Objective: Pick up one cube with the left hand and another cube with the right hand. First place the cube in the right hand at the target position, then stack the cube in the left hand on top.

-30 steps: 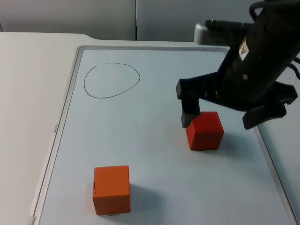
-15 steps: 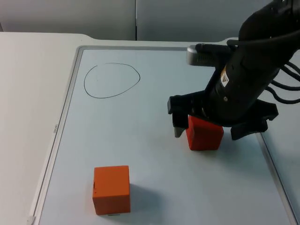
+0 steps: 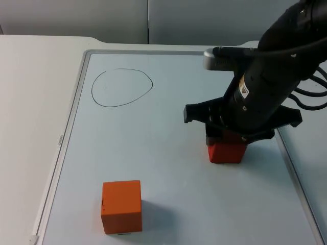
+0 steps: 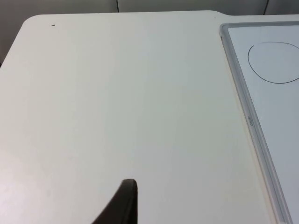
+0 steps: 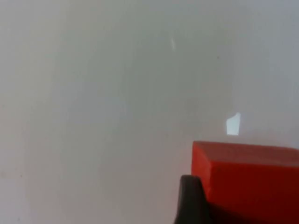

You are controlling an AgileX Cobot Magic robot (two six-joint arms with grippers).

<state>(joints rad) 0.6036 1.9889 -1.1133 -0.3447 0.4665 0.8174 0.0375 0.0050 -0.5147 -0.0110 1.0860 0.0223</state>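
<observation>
A red cube (image 3: 227, 152) sits on the whiteboard at the right. My right gripper (image 3: 228, 139) has come down over it, a finger on each side, and is shut on the red cube, which still rests on the board. In the right wrist view one black fingertip (image 5: 191, 200) presses against the side of the red cube (image 5: 247, 177). An orange cube (image 3: 121, 205) stands free near the board's front left. A hand-drawn black oval (image 3: 121, 88) marks a spot at the board's far left. My left gripper (image 4: 125, 205) waits over the white table, left of the board.
The whiteboard's grey frame (image 3: 71, 127) runs along the left side and its right edge (image 3: 294, 173) passes close to the red cube. White table top (image 4: 117, 93) spreads to the left of the frame. A grey partition wall stands behind.
My right gripper dropped down around the red cube and its fingers drew in against the cube's sides. The orange cube has not moved.
</observation>
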